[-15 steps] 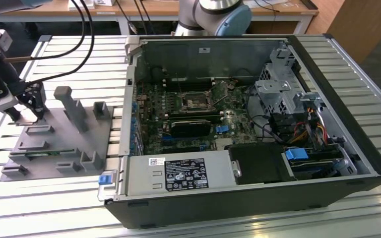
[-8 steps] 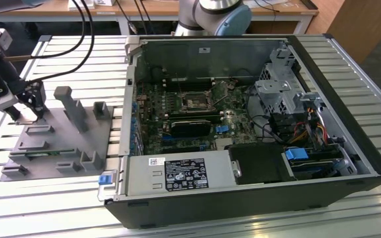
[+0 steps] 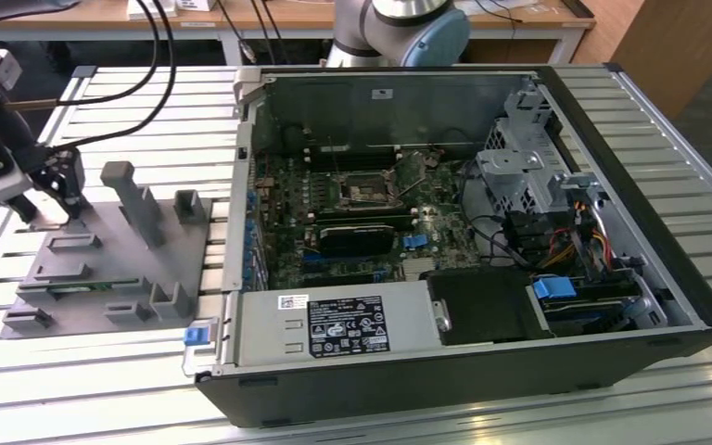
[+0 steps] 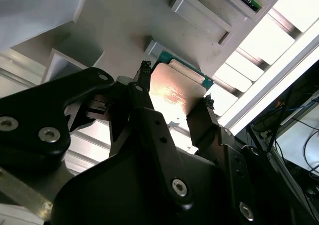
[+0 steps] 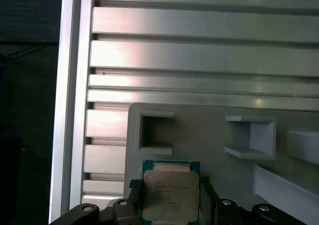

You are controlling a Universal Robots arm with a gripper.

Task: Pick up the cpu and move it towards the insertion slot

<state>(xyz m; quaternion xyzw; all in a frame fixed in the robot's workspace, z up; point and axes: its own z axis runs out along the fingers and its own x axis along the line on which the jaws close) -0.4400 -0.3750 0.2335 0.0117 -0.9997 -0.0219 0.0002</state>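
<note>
Hand point(image 3: 53, 209) is covering the grey fixture point(image 3: 121, 269) on its side away from the computer case point(image 3: 455, 278), so the pocket under it is staying hidden in the exterior view. In the first wrist view the frame's bottom edge is cutting off the near edge of the cpu point(image 5: 171, 192). The insertion slot point(image 3: 365, 192) inside the case is showing too small for contact detail. The robot arm point(image 3: 412, 28) behind the case is getting cropped by the frame edge. The counter point(image 3: 653, 120) around the case is running out of frame.
</note>
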